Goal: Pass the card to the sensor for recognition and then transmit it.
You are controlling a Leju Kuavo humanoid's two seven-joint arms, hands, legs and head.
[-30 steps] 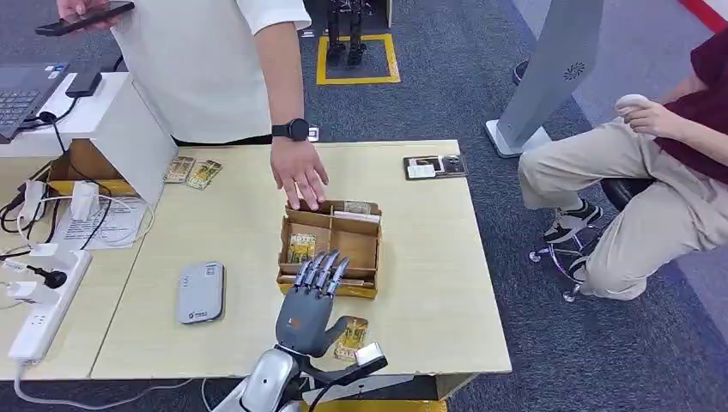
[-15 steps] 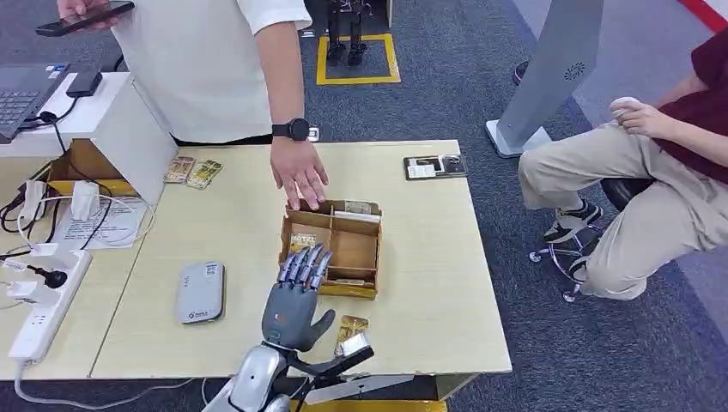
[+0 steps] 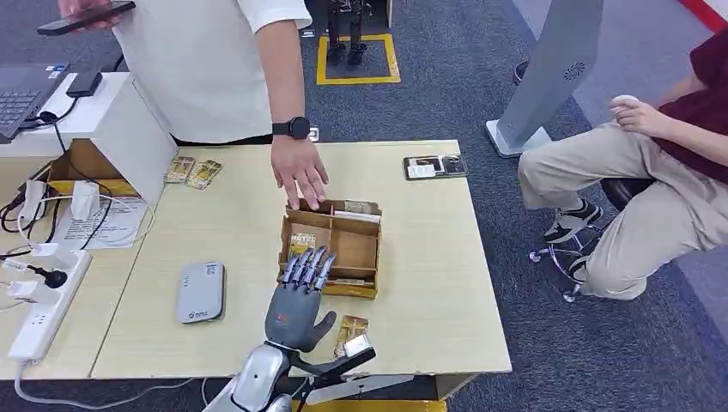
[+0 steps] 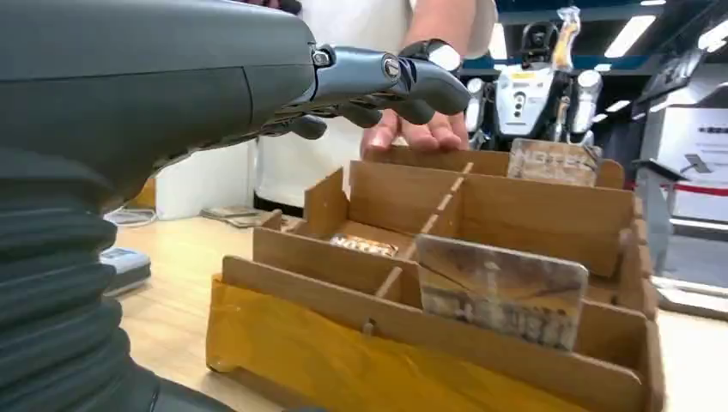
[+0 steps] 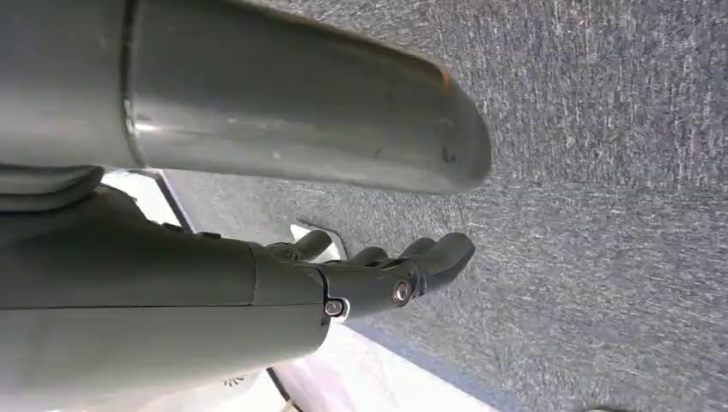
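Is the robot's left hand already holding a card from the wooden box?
No, the left hand hovers with fingers extended over the wooden box, holding nothing.

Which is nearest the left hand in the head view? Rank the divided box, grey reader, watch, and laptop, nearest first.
Measured from the left hand:
1. Divided box, right under its fingers.
2. Grey reader, on the table to its left.
3. Watch, on the person's wrist beyond the box.
4. Laptop, far left corner.

head view high above the table [image 3: 429, 257], left wrist view low, close behind the divided box [image 3: 330, 249]
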